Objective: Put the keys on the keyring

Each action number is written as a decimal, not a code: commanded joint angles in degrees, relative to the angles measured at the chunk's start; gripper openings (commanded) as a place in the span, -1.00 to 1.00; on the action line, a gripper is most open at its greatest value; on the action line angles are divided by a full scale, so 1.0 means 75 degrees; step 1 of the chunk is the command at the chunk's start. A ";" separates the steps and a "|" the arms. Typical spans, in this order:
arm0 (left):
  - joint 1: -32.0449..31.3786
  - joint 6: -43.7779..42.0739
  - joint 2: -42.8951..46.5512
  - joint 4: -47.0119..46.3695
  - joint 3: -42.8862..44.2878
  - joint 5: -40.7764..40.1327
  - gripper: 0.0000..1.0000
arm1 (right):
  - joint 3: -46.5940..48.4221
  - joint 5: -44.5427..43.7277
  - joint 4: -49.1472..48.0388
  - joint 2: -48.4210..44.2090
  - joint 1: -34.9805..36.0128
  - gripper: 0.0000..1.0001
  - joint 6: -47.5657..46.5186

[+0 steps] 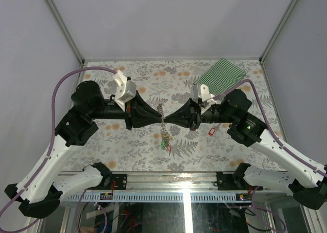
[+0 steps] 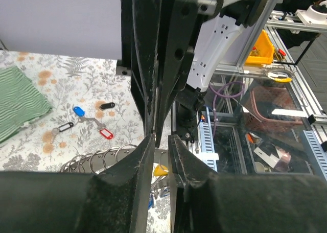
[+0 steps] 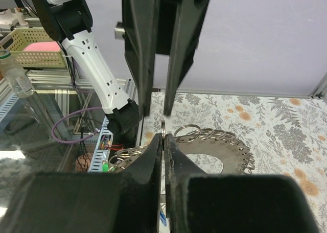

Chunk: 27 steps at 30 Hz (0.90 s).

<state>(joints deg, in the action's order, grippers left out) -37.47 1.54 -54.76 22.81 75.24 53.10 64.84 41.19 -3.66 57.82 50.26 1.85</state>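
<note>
My right end effector (image 3: pixel 163 140) is clamped on a loop of the keyring (image 3: pixel 214 137), held mid-scene. My left end effector (image 2: pixel 162 140) meets it tip to tip, jaws slightly parted. Loose keys (image 2: pixel 106 134) lie on the surface (image 2: pixel 66 74) to the right, with the striped cloth (image 2: pixel 15 102) at far right.

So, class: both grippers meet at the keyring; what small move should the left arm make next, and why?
Probably ease the left gripper back from the keyring. Its fingers stand slightly apart, while the right gripper is shut on a loop of the ring, so the right alone seems to hold it. Loose keys wait on the table.
</note>
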 commanded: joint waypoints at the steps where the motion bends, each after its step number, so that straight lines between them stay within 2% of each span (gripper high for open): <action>1: -0.0033 0.0512 0.0518 -0.0991 -0.0085 -0.0328 -0.62 | -0.0508 0.0008 -0.2352 -0.0419 0.0033 -1.00 0.0773; 9: -0.0031 0.1112 0.0991 -0.1706 -0.0551 -0.0640 -0.57 | -0.1574 -0.0330 -0.4979 -0.0631 0.0029 -1.00 0.1763; 16: -0.0031 0.1295 0.1053 -0.1846 -0.0609 -0.0599 -0.58 | -0.1880 -0.0319 -0.6370 -0.0493 0.0035 -1.00 0.2398; 27: -0.0031 0.1596 0.1036 -0.2324 -0.0731 -0.0521 -0.57 | -0.1942 -0.0493 -0.6810 -0.0467 0.0033 -1.00 0.2648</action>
<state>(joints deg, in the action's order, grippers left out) -37.47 11.60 -47.24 10.46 70.17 49.06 49.84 39.68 -47.70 55.55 50.26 20.58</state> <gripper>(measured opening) 0.213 0.011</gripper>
